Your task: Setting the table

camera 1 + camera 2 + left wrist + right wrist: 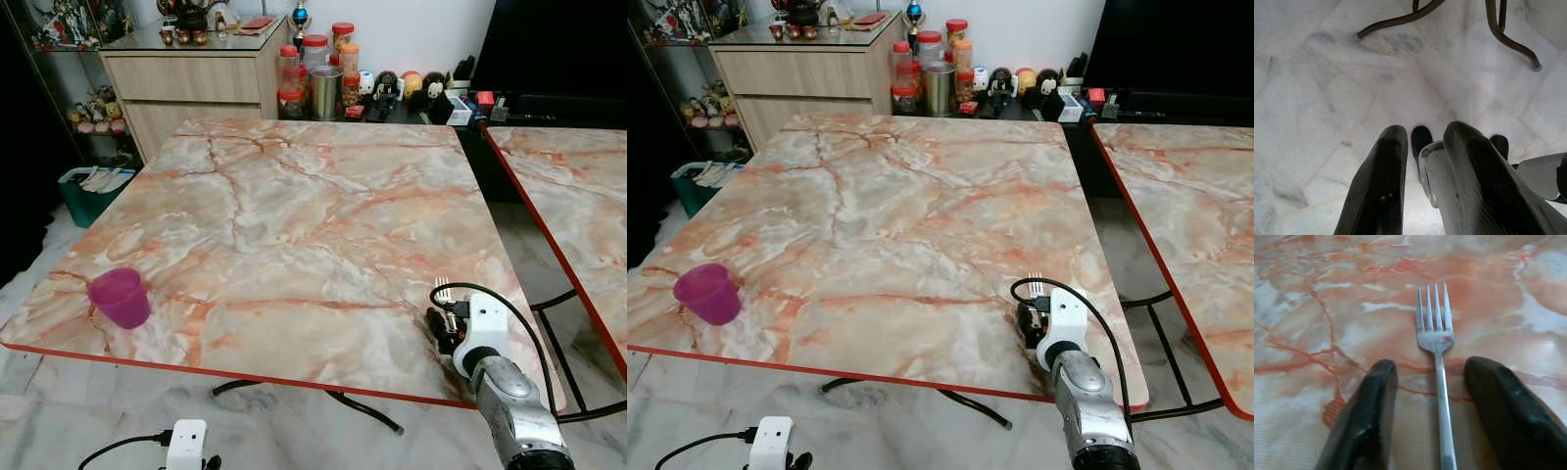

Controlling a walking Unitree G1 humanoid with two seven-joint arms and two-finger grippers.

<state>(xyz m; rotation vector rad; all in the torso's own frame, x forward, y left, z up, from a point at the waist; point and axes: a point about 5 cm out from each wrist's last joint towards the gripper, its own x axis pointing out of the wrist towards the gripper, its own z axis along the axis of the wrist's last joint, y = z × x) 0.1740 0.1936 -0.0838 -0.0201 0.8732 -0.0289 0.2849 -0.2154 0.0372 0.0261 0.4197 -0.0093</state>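
Between the right hand's (1425, 416) spread fingers a slim silver metal fork (1437, 362) lies flat on the orange-veined marble tabletop (294, 215), seemingly just laid down. Left hand (1422, 181) hangs idle, slightly parted.

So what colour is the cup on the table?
The cup is magenta-purple, seen best in the left eye view near the table's front left edge.

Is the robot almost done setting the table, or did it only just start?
Probably just started. Done: a purple cup stands near the left front corner of the marble table. In hand: the right gripper is at the right front edge, its open fingers on either side of a fork lying flat on the tabletop. Left: I see no plate, knife or spoon on it. The left gripper hangs idle over the floor.
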